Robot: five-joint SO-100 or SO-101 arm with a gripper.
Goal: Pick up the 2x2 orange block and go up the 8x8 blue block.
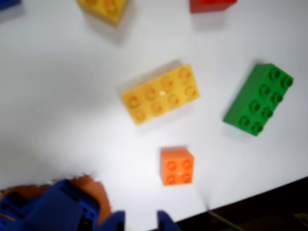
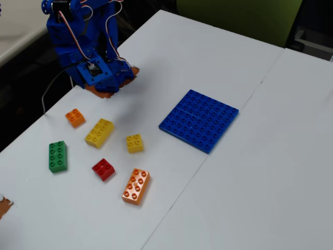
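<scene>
The 2x2 orange block [image 1: 177, 166] lies on the white table, just ahead and slightly right of my gripper [image 1: 142, 224]. The two blue fingertips stand apart at the bottom edge of the wrist view, with bare table between them and nothing held. In the fixed view the orange block [image 2: 75, 117] lies near the table's left edge, below my gripper [image 2: 106, 87], which hangs above the table. The 8x8 blue block [image 2: 199, 120] lies flat in the middle of the table, well to the right. A blue corner [image 1: 7, 4] at the wrist view's top left may be this plate.
Near the orange block are a yellow eight-stud brick [image 1: 161, 94] [image 2: 99, 132] and a green brick [image 1: 259, 99] [image 2: 58, 155]. Further off are a small yellow square [image 2: 135, 143], a small red square [image 2: 103, 169] and a pale orange long brick [image 2: 136, 186]. The table edge [image 1: 250, 199] runs close by.
</scene>
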